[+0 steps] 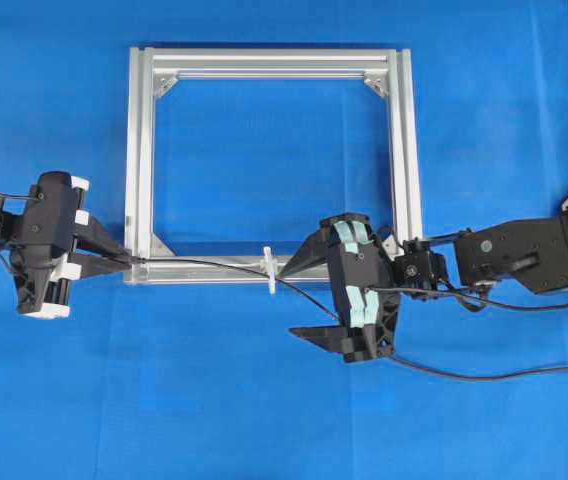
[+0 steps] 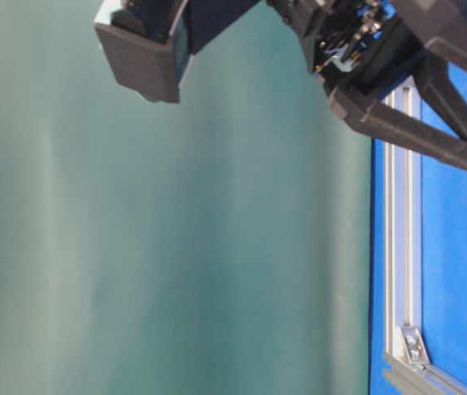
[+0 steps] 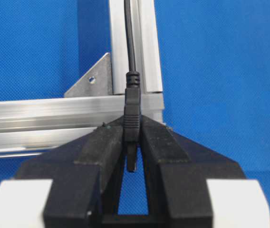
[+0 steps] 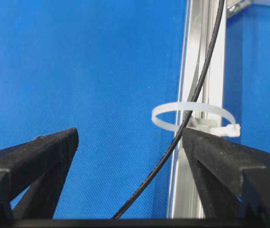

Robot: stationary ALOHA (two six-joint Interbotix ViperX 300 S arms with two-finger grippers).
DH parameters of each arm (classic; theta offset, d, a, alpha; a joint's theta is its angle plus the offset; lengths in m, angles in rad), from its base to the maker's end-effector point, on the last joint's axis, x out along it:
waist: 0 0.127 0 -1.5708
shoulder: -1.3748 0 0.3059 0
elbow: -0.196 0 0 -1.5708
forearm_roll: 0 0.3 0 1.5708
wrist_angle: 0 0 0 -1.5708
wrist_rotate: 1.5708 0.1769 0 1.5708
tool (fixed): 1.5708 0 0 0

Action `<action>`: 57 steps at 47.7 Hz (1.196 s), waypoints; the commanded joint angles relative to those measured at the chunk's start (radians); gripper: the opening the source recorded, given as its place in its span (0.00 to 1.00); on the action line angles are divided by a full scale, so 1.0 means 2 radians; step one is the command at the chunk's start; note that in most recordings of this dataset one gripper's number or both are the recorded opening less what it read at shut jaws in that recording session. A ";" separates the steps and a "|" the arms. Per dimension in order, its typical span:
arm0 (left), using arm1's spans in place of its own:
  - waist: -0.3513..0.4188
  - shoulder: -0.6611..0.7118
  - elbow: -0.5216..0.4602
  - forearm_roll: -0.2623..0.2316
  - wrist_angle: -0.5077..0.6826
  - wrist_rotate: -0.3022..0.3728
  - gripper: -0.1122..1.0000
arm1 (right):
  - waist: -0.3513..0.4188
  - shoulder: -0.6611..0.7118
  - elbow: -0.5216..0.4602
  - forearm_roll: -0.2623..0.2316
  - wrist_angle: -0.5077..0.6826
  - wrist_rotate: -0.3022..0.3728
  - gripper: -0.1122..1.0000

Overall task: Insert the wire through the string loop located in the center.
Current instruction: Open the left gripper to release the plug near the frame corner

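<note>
The wire point(image 1: 204, 264) is long, thin and black, and it lies almost flat along the bottom bar of the silver frame point(image 1: 139, 150), running from left to right in the view from above. Its plug end point(image 3: 131, 114) is at the left, by the frame's bottom left corner. The left pincer point(image 1: 124, 259) is clenched on that plug, with one finger on each side of it. In the left wrist view the plug stands between the two black fingers point(image 3: 101, 142), its small tip points back toward the camera, and the wire goes straight away along the frame bar. The string loop point(image 1: 268, 269) is a thin white ring that stands upright on the bottom bar, near its middle. In the right wrist view the wire point(image 4: 192, 99) goes through the white ring point(image 4: 194, 108) and then slants down to the left. The right pincer point(image 1: 299, 300) is released, its two black fingers spread wide apart. One finger point(image 4: 216, 152) is just beside the loop and the other point(image 4: 40, 156) is well apart from it, over the blue table point(image 1: 264, 400). The right pincer holds nothing.
</note>
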 commanded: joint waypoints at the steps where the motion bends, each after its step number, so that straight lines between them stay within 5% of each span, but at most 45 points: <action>1: -0.002 -0.004 -0.006 0.001 -0.004 0.000 0.17 | 0.002 -0.015 -0.008 0.000 -0.002 0.001 0.95; 5: -0.002 -0.004 -0.007 0.001 -0.005 0.000 0.25 | 0.003 -0.015 -0.008 0.000 -0.002 0.001 0.95; 15: -0.002 -0.005 -0.006 0.001 -0.005 0.002 0.80 | 0.003 -0.015 -0.008 0.000 -0.001 0.001 0.95; 19: -0.002 -0.005 -0.005 0.001 -0.002 0.002 0.92 | 0.003 -0.015 -0.008 0.000 0.003 0.001 0.95; 57: -0.002 -0.109 -0.019 0.001 0.066 0.002 0.90 | 0.002 -0.110 -0.008 -0.002 0.084 -0.002 0.95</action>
